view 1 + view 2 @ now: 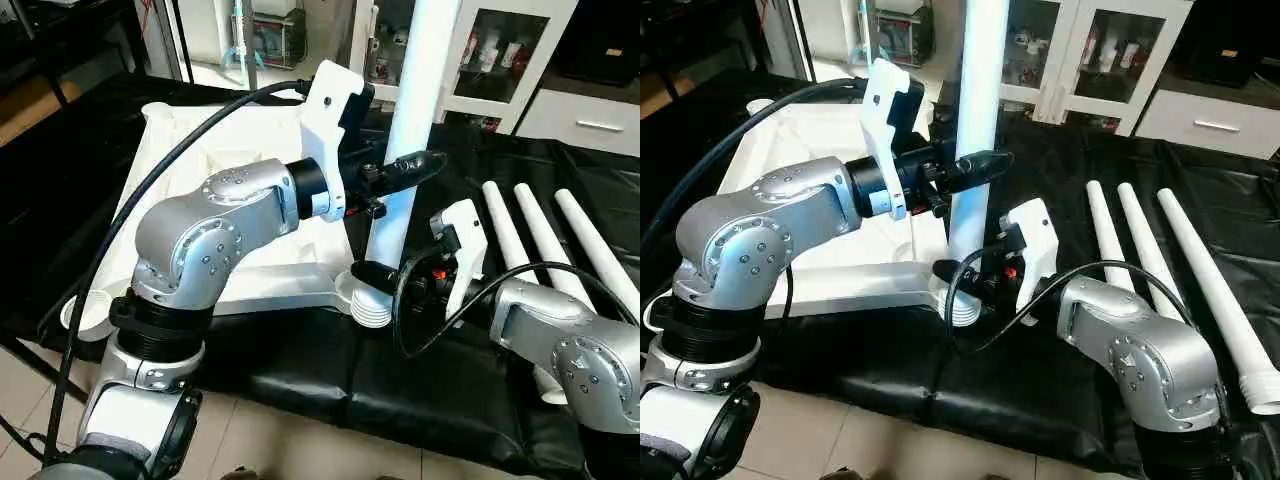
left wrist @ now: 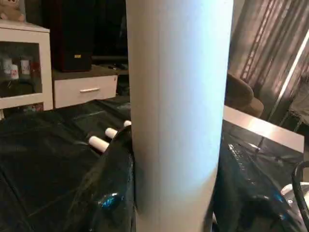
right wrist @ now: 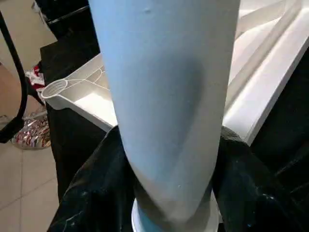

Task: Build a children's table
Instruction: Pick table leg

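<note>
Left eye view: leg (image 1: 412, 120) upright at centre frame, foot just beside the tabletop's (image 1: 200, 150) corner socket (image 1: 365, 295). Left hand (image 1: 405, 168) clamped mid-leg, right hand (image 1: 372, 277) clamped low. Risk: leg's tilted, could jam w/ uneven push.

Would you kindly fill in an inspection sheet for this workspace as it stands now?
Surface: black sheet over the bench, wrinkled.
Job's things: table top lies underside up; upright leg is held beside the near corner socket; three spare legs lie on the sheet at the robot's right.
Clutter: nothing seen.
Grippers: left tool grips the upright leg partway up; right tool clasps it low, just above the threaded end.
Cables: black cable arcs over the left arm; another loops by the right wrist.
Surroundings: white glass-door cabinet behind, tiled floor in front.
</note>
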`<state>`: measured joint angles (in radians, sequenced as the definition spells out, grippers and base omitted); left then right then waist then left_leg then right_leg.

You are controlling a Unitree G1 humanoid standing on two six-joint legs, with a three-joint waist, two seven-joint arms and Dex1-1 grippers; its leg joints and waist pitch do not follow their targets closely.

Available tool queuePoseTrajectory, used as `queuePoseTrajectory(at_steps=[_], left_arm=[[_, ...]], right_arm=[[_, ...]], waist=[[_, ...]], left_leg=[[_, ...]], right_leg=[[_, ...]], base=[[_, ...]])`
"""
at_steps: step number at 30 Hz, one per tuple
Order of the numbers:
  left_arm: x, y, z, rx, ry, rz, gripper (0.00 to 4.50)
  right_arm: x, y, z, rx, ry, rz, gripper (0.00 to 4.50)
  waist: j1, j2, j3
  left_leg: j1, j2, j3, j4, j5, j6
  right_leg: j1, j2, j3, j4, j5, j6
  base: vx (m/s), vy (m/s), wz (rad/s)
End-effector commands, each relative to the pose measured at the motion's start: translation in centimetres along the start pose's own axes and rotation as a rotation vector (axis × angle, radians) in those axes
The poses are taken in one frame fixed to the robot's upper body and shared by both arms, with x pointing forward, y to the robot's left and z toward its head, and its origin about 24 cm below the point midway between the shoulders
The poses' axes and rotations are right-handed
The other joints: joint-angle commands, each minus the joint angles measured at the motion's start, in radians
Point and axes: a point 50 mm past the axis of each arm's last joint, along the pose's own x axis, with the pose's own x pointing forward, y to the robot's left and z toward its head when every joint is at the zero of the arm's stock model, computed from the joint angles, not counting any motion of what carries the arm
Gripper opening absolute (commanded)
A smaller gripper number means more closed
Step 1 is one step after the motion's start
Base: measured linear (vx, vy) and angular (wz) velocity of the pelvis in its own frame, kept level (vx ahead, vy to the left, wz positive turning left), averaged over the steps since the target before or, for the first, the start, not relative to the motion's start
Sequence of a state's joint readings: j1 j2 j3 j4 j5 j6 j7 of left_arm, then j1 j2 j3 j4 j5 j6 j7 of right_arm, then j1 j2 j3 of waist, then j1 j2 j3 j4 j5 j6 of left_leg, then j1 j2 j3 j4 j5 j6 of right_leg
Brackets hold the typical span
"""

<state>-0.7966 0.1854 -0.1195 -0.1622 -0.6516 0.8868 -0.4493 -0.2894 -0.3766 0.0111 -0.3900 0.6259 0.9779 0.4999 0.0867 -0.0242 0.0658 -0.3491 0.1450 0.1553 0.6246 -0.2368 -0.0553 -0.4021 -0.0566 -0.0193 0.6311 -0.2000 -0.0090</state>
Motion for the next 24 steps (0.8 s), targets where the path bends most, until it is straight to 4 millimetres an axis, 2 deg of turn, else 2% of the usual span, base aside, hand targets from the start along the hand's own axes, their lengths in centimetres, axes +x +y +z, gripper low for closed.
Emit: queuePoseTrajectory(at_steps=[1, 2, 3, 5, 8, 9, 14, 15, 18, 19, 24], left_arm=[[0.0, -0.6, 0.4, 0.024, -0.009, -0.031, 1.77], [0.0, -0.6, 0.4, 0.024, -0.010, -0.031, 1.77], [0.0, -0.4, 0.4, 0.034, -0.005, -0.005, 2.33], [-0.1, -0.2, 0.4, 0.026, -0.004, 0.023, 2.33], [-0.3, 0.1, 0.2, -0.012, 0.010, 0.005, 2.53], [-0.5, 0.3, 0.3, -0.028, -0.002, 0.004, 2.76], [-0.8, 0.8, 0.6, -0.049, -0.016, 0.027, 2.99], [-0.9, 1.0, 0.6, -0.055, -0.019, 0.026, 3.20], [-1.3, 1.3, 1.2, -0.090, -0.054, 0.031, 3.36], [-1.3, 1.4, 1.3, -0.097, -0.059, 0.035, 3.48], [-1.8, 1.6, 1.3, -0.114, -0.062, 0.041, 3.85]], right_arm=[[-0.1, -0.2, 0.5, -0.018, -0.013, -0.016, 1.97], [-0.1, -0.2, 0.5, -0.018, -0.013, -0.016, 1.96], [-0.1, -0.2, 0.5, -0.019, -0.014, -0.016, 1.96], [-0.1, -0.3, 0.5, -0.020, -0.014, -0.017, 1.96], [-0.2, -0.4, 0.6, -0.022, -0.019, -0.021, 1.95], [-0.4, -0.5, 0.7, -0.022, -0.023, -0.025, 1.93], [-0.8, -0.6, 0.9, -0.025, -0.030, -0.032, 1.92], [-1.0, -0.7, 0.9, -0.026, -0.032, -0.034, 1.91], [-1.7, -0.9, 1.1, -0.030, -0.040, -0.052, 1.91], [-1.9, -1.0, 1.1, -0.030, -0.042, -0.059, 1.91], [-2.9, -1.9, 1.3, -0.019, -0.064, -0.114, 1.91]], waist=[[-0.002, -0.009, -0.074], [-0.002, -0.009, -0.074], [-0.002, -0.010, -0.074], [-0.001, -0.010, -0.075], [-0.001, -0.009, -0.074], [-0.001, -0.009, -0.074], [-0.001, -0.008, -0.074], [-0.001, -0.008, -0.075], [0.000, -0.009, -0.075], [0.001, -0.004, -0.075], [0.002, -0.007, -0.075]], left_leg=[[-0.007, 0.059, -0.014, -0.063, 0.085, 0.031], [-0.006, 0.059, -0.014, -0.063, 0.082, 0.030], [-0.006, 0.059, -0.014, -0.063, 0.082, 0.031], [-0.007, 0.059, -0.014, -0.062, 0.085, 0.030], [-0.006, 0.058, -0.014, -0.062, 0.085, 0.031], [-0.006, 0.057, -0.013, -0.062, 0.085, 0.029], [-0.007, 0.057, -0.014, -0.062, 0.083, 0.030], [-0.006, 0.057, -0.014, -0.061, 0.084, 0.030], [-0.007, 0.057, -0.014, -0.062, 0.079, 0.032], [-0.006, 0.057, -0.015, -0.061, 0.082, 0.032], [-0.006, 0.056, -0.014, -0.061, 0.082, 0.037]], right_leg=[[0.071, -0.073, 0.043, -0.052, 0.028, -0.236], [0.070, -0.073, 0.043, -0.053, 0.023, -0.236], [0.070, -0.073, 0.044, -0.053, 0.022, -0.235], [0.072, -0.074, 0.044, -0.052, 0.025, -0.234], [0.071, -0.073, 0.044, -0.053, 0.024, -0.235], [0.071, -0.073, 0.044, -0.052, 0.023, -0.235], [0.071, -0.072, 0.043, -0.052, 0.031, -0.239], [0.072, -0.072, 0.044, -0.053, 0.032, -0.239], [0.073, -0.073, 0.044, -0.053, 0.029, -0.241], [0.071, -0.072, 0.043, -0.053, 0.034, -0.244], [0.072, -0.072, 0.043, -0.053, 0.032, -0.245]], base=[[0.000, 0.000, 0.00], [0.000, 0.000, 0.00], [0.000, 0.000, 0.00], [0.000, 0.000, 0.00], [0.000, 0.000, 0.00], [0.000, 0.000, 0.00], [0.000, 0.000, 0.00], [0.000, 0.000, 0.00], [0.000, 0.000, 0.00], [0.000, 0.000, 0.00], [0.000, 0.000, 0.00]])
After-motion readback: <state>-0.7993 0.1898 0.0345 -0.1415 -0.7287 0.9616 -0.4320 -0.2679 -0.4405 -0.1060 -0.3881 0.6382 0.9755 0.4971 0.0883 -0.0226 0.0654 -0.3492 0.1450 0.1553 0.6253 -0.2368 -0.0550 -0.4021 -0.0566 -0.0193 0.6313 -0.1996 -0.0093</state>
